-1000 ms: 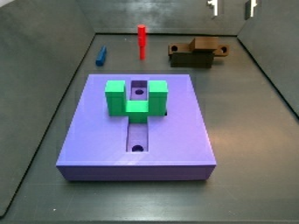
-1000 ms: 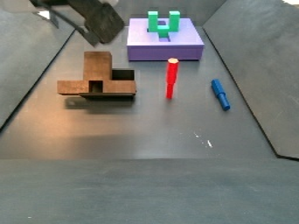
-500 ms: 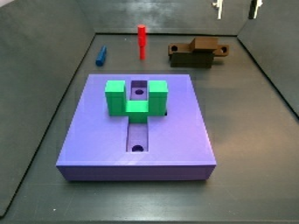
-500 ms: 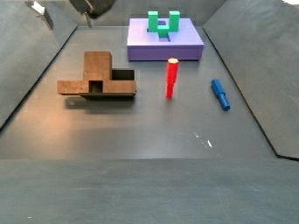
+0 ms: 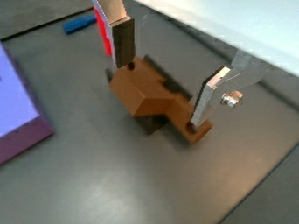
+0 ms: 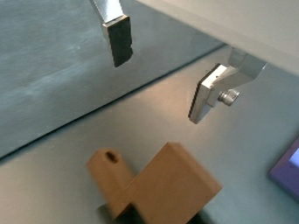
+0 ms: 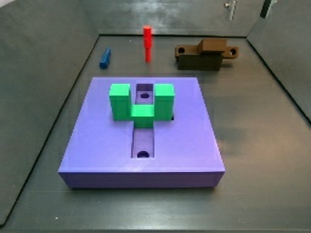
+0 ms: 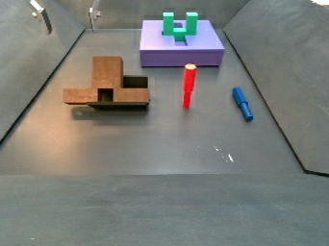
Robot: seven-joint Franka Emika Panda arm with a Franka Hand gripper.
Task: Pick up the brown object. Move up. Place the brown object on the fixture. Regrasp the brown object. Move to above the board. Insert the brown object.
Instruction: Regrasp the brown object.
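Gripper (image 5: pixel 170 73) is way up above the brown object (image 5: pixel 147 94) – in both side views we only catch its fingertips (image 7: pixel 230 8) poking in at the top edge of the frame, so the arm itself is basically out of shot. In both wrist views the two silver plates with their dark pads are spread wide apart with nothing between them, pointing down at the floor.

We see the brown object sitting on the fixture (image 5: pixel 160 123), well apart from the fingers. In a side view it reads as a brown cross-ish shape (image 8: pixel 108 84) lying across the dark bracket (image 8: pixel 122 105), with one long arm sticking out to the side. In a wrist view the round hole near one end (image 6: pixel 111 158) shows up clearly.

Elsewhere, the purple board (image 7: pixel 144 132) lies flat with the green U-shaped block (image 7: pixel 142 103) straddling its central slot. The red peg (image 7: pixel 148 42) stands upright near the fixture, and the blue peg (image 7: pixel 105 59) lies flat on the floor beside it.
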